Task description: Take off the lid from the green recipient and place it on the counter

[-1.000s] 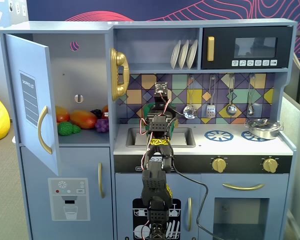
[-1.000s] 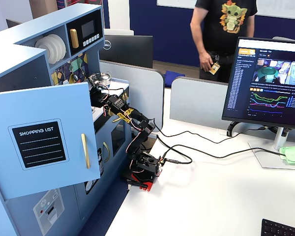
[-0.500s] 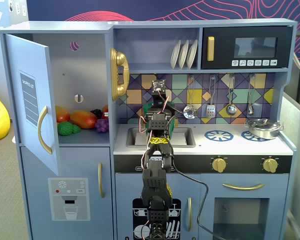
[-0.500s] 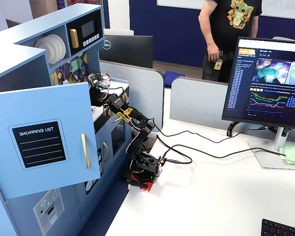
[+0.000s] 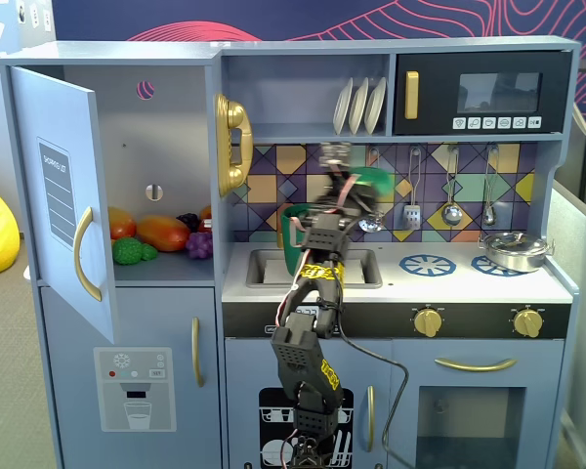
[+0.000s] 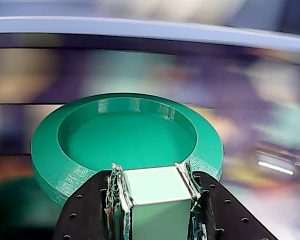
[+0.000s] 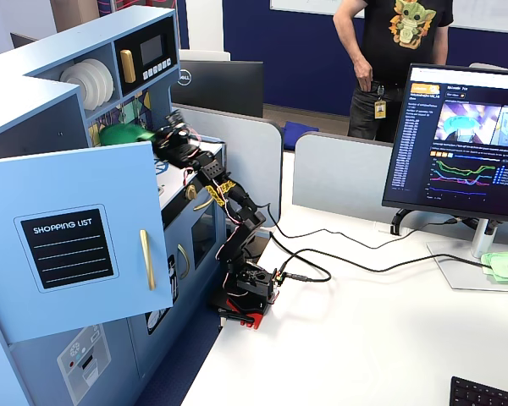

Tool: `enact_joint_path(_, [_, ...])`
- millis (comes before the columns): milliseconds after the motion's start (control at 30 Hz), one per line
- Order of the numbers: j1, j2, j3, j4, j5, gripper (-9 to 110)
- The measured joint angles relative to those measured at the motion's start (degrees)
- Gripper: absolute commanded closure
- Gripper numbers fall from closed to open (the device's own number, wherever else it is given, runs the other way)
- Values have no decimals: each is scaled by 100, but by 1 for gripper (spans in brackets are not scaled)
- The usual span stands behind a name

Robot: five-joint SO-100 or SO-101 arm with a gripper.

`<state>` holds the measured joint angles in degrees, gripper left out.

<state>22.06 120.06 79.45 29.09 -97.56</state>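
My gripper [image 6: 152, 172] is shut on the pale green knob [image 6: 154, 192] of the lid [image 6: 125, 137], a round green disc seen with its rimmed side up in the wrist view. In a fixed view the lid [image 5: 379, 179] is motion-blurred, held up in front of the tiled back wall, above the counter [image 5: 459, 285], with the gripper [image 5: 354, 186] beside it. The green recipient [image 5: 295, 239] stands in the sink, open-topped, partly hidden behind my arm. From the side in a fixed view the lid [image 7: 125, 134] is just inside the kitchen alcove.
A silver pan [image 5: 516, 251] sits on the right burner. Utensils [image 5: 451, 191] hang on the back wall and plates [image 5: 359, 105] stand on the shelf above. The fridge door [image 5: 63, 195] stands open at left. A person [image 7: 389, 51] stands behind the desk.
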Motion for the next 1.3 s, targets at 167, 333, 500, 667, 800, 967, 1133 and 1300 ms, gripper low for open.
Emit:
enact_joint_path(167, [853,0,229,-246,53,101])
enact_joint_path(333, [1160,-141,1151,-1143,53,101])
enact_joint_path(500, [1257,-615,2136,-2241,53,101])
enact_joint_path(667, [1239,-1099,2979,-3252,44,101])
enact_joint_path(800, [1230,-1204,3410,-3604,-26,101])
enact_joint_path(967, [1213,-1230,3604,-3806,-88,96])
enact_joint_path(1133, [1143,-1230,3630,-3858,-35,81])
enact_joint_path(1300, [1090,-1230,3630,-3858,18,77])
